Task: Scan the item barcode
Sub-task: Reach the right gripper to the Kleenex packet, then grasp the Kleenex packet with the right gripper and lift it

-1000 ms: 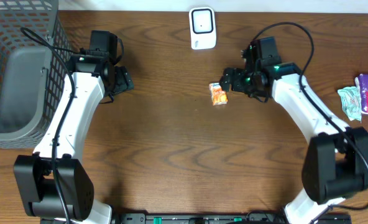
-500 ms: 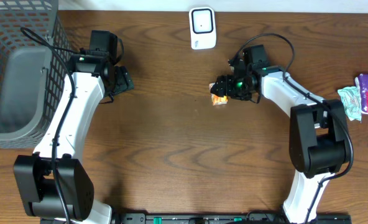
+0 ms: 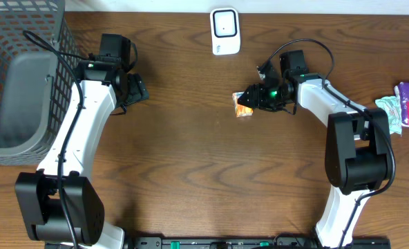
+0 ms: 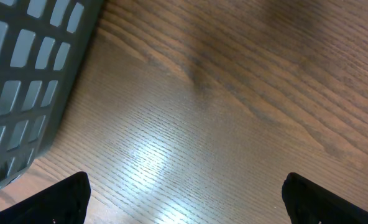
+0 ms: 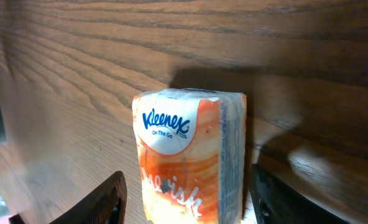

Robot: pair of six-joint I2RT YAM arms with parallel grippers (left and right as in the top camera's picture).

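Right end effector (image 3: 249, 97): it has been brought left over the bench (image 3: 191, 173) since a second ago, from just right of the Kleenex tissue pack (image 3: 243, 104) to directly astride it. In the right wrist view the pack (image 5: 187, 155) is seen lying on the wood with one finger on each side. The jaws are part-way open and narrower than before. A sliver of bench is still visible between the left finger and the pack, so no hold is judged to be made yet.

Pack position: centre of the bench, slightly far of the middle, unchanged. The white scanner (image 3: 225, 31) stands at the far edge, near the pack.

Left end effector (image 3: 137, 88): wide open, empty, parked beside the grey mesh basket (image 3: 25, 28), unmoved.

Meaning for the task: the approach is judged complete and the grasp is under way. Lifting and presenting the barcode to the scanner are not yet done.
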